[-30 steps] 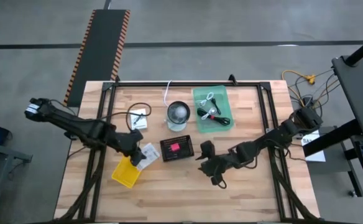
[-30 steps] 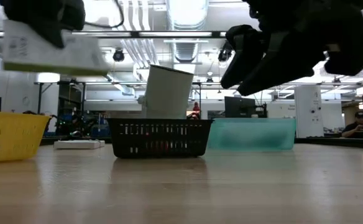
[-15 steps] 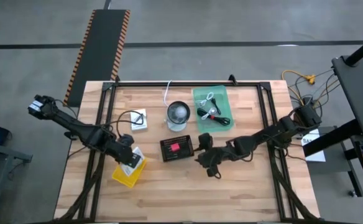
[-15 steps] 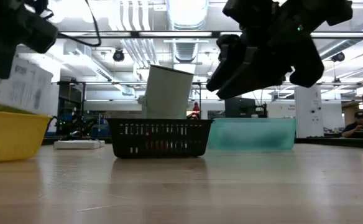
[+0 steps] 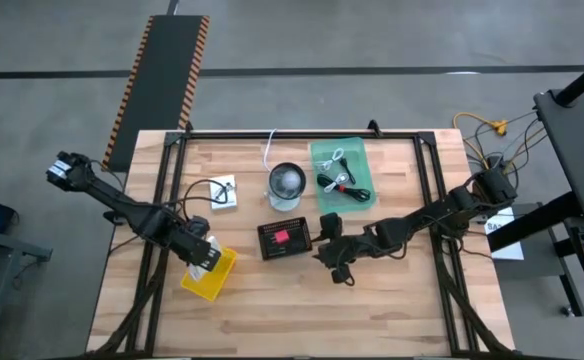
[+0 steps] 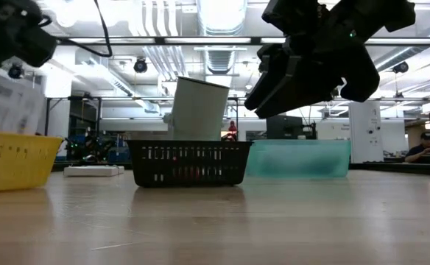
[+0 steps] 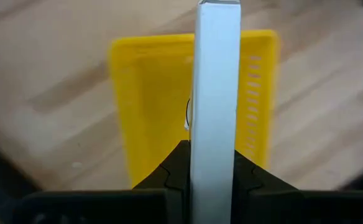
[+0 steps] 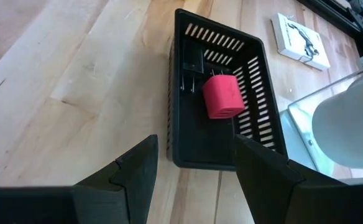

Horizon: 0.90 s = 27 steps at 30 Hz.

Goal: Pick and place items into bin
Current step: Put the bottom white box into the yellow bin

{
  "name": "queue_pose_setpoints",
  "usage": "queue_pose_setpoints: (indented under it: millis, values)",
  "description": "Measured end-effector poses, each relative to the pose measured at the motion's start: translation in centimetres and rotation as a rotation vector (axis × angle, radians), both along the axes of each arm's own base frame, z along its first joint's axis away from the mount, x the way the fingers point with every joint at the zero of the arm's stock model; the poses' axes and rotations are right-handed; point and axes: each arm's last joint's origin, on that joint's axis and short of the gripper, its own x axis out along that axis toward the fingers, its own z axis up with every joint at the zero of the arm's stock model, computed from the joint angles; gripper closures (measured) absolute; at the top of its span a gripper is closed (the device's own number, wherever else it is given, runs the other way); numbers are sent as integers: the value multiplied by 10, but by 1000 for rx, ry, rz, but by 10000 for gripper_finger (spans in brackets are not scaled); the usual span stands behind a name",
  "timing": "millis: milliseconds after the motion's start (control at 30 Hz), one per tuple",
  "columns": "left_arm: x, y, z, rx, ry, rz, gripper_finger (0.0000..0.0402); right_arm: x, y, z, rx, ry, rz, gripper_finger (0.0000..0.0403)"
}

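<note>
My left gripper [image 5: 202, 254] is over the yellow bin [image 5: 208, 276], shut on a white packet [image 7: 215, 93] that shows edge-on in the left wrist view. In the low view the packet [image 6: 12, 103] dips behind the bin's rim [image 6: 16, 140]. My right gripper [image 5: 327, 240] hangs open above the table, just right of the black basket [image 5: 284, 239]. That basket holds a red cube [image 8: 222, 96]. A second white packet [image 5: 222, 192] lies flat on the table with a picture of a cable on it. Black and white cables [image 5: 340, 176] lie in the green tray [image 5: 322, 200]. My left gripper pinches the white packet between its two fingers [image 7: 176, 163], across the packet's thin sides [image 7: 215, 149]. The fingers come from above, pointing down. The packet stands on edge below the fingers, over the yellow bin's inside; whether its lower end touches the bin I cannot tell.
A round white lamp [image 5: 286, 185] stands behind the black basket. A black frame [image 5: 302, 133] borders the wooden table. Bare wood [image 5: 302, 310] stretches along the near side.
My left gripper has moved toward the table's left and down over the yellow bin. The packet has turned from tilted to standing on edge and sunk toward the bin. My right gripper has moved toward the far edge, closer to the black basket, then held still.
</note>
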Motion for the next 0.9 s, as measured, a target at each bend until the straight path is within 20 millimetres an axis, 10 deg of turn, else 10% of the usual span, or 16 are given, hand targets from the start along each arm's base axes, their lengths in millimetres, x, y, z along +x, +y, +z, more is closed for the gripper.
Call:
queue_pose_setpoints:
  millis: [633, 900]
  values:
    - [17, -12, -33, 62, 169, -204, 262, 0, 0, 1, 8, -8, -4, 209]
    - [15, -11, -7, -6, 62, -195, 233, 1, 1, 2, 13, -21, -4, 209]
